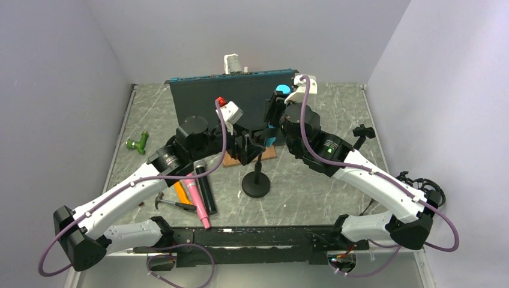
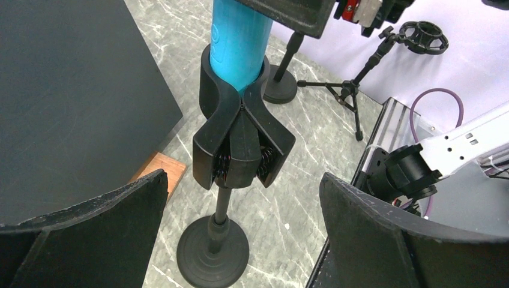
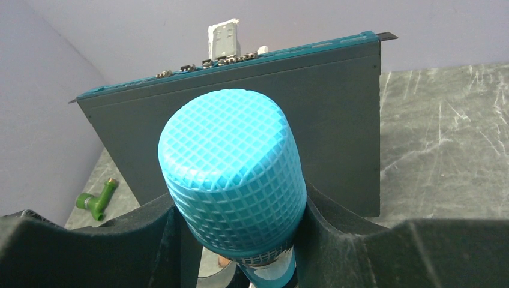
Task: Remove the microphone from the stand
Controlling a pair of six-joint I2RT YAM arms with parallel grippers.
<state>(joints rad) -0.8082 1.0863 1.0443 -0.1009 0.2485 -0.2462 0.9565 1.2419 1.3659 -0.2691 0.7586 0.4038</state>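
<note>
Pink mic (image 1: 197,201): lies on the bench (image 1: 300,192), left of the stand (image 1: 256,185) and nearer to the arm bases.
Black mic (image 1: 204,191): lies just beside the pink mic, on the side toward the stand.
Stand: upright between the two arms, its round base on the bench.
Left tool (image 2: 243,187): open, with fingers (image 2: 102,234) wide apart on both sides of the stand's clip (image 2: 240,141), not touching it.
Clip: forked, at the stand's top, closing around the mic's lower body.
Mic (image 3: 231,174): blue, upright, seated in the clip.
Right tool (image 3: 237,201): above the stand, closed on the mic just under its mesh head.
Green fitting (image 1: 138,143): far left of the stand.
Board (image 1: 231,96): dark, upright, behind the stand.
</note>
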